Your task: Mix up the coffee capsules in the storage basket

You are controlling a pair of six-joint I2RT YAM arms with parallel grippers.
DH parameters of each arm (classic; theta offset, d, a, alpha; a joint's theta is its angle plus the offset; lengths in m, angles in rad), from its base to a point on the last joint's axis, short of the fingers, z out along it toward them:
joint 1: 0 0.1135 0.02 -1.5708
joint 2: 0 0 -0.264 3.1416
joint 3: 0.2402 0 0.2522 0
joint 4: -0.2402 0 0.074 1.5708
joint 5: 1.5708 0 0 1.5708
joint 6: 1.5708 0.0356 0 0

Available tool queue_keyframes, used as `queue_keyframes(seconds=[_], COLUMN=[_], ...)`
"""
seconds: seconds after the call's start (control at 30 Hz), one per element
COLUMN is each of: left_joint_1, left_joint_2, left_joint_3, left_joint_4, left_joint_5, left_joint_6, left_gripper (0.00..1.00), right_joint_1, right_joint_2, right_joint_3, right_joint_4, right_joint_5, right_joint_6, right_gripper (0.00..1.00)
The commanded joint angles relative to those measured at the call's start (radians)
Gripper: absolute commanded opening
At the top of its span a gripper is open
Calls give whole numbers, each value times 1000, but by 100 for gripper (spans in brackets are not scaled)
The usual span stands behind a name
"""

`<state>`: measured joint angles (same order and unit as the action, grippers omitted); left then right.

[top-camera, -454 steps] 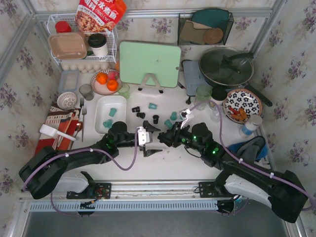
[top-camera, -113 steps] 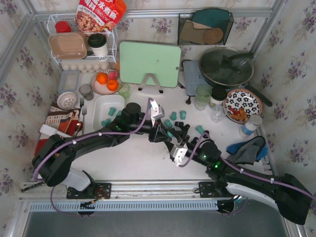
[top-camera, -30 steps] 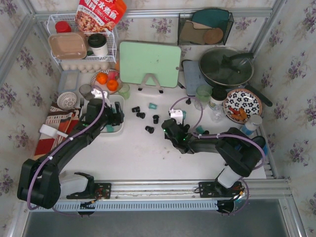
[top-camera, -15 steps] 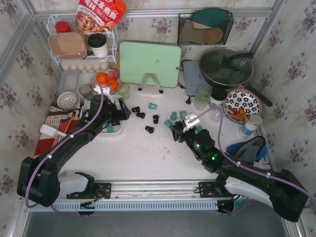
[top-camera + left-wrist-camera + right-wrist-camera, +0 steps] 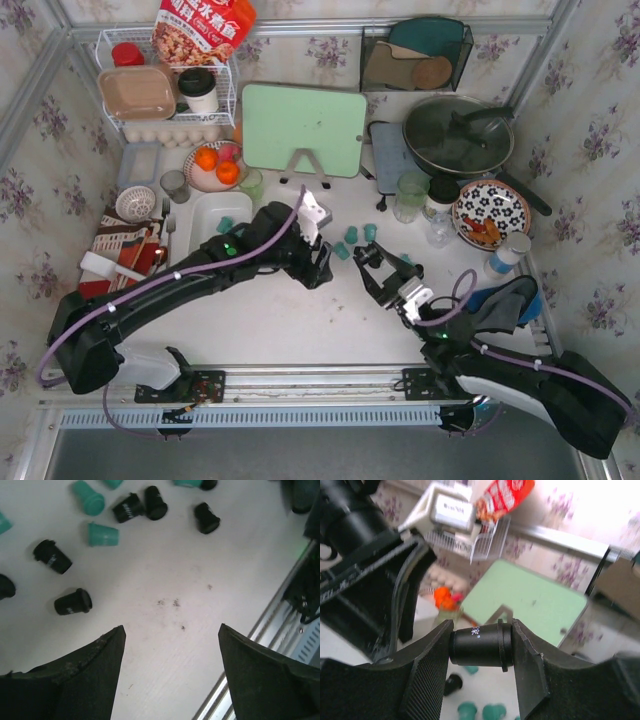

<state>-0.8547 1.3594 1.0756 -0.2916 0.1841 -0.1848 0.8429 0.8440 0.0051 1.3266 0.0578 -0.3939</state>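
The white storage basket (image 5: 208, 214) sits left of centre with a teal capsule (image 5: 226, 225) in it; my left arm hides its right part. My left gripper (image 5: 316, 266) is open and empty above the bare table (image 5: 171, 627). Ahead of it lie several loose black capsules (image 5: 70, 601) and teal capsules (image 5: 103, 534). My right gripper (image 5: 369, 262) is shut on a black capsule (image 5: 480, 642), held sideways above the table, just right of the left gripper. More teal capsules (image 5: 350, 235) lie on the table behind the grippers.
A green cutting board (image 5: 303, 128) stands at the back. Translucent green cups (image 5: 411, 190), a plate of oranges (image 5: 215, 165), a patterned plate (image 5: 490, 212), a pan (image 5: 458, 135) and a wire rack (image 5: 165, 90) ring the work area. A cloth (image 5: 505, 300) lies at the right.
My left gripper has swung right from the basket to the table's centre, covering the loose black capsules. My right gripper has stayed near the centre, its arm in a new pose.
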Motion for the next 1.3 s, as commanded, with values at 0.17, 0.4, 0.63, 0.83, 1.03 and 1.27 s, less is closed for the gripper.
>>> queue_keyframes(seconds=[0.17,0.4,0.63,0.83,1.03,1.27], left_joint_1=[-63,-63,-63,-69,-97,-105], left_joint_2=[-8,-106,-152,-77,-52,-51], left_joint_3=[30,7,-32,-66,-70,-64], left_joint_4=[2,80,164,280,394,427], left_joint_5=[22,-36,96,214,187,152], left_joint_6=[67,53,30,-18,-34,-29], left_gripper=[73,69,69,68,66,63], right_joint_1=[0,1,1,1,0,1], right_joint_2=[-171,-102,52,28,0,-28], right_joint_3=[-187,-147,-147,-148,-149,-148], right_joint_4=[-37,-156,-33,-53,-77,-93], right_joint_5=[-185,-159,-158,-176,-207,-224], right_joint_6=[-201,-248,-253,-251,-250,-246], right_gripper=[33,32,32,32,32,32])
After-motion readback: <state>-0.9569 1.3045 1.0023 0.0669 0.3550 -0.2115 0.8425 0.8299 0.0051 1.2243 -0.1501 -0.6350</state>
